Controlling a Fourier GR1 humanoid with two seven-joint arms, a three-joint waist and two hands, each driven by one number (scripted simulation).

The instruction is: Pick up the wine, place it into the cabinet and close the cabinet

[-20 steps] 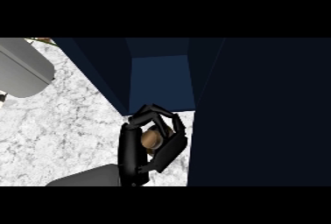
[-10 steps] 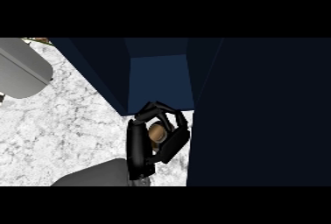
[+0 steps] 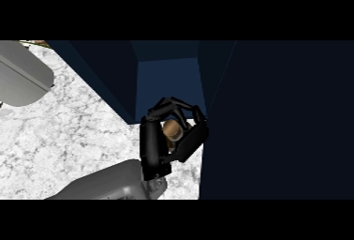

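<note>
Inside the curled right hand (image 3: 153, 145), wine (image 3: 172, 130), by the cabinet (image 3: 166, 79) opening.

Legible text, labels, brands, numbers, signs: none. The wine (image 3: 171, 131), seen only as a tan top between the curled fingers (image 3: 173, 104), shows no readable label. The dark blue cabinet (image 3: 166, 77) just beyond the fingertips bears no lettering. The marbled counter (image 3: 62, 136) to the left of the fingers carries no marks or numbers.
</note>
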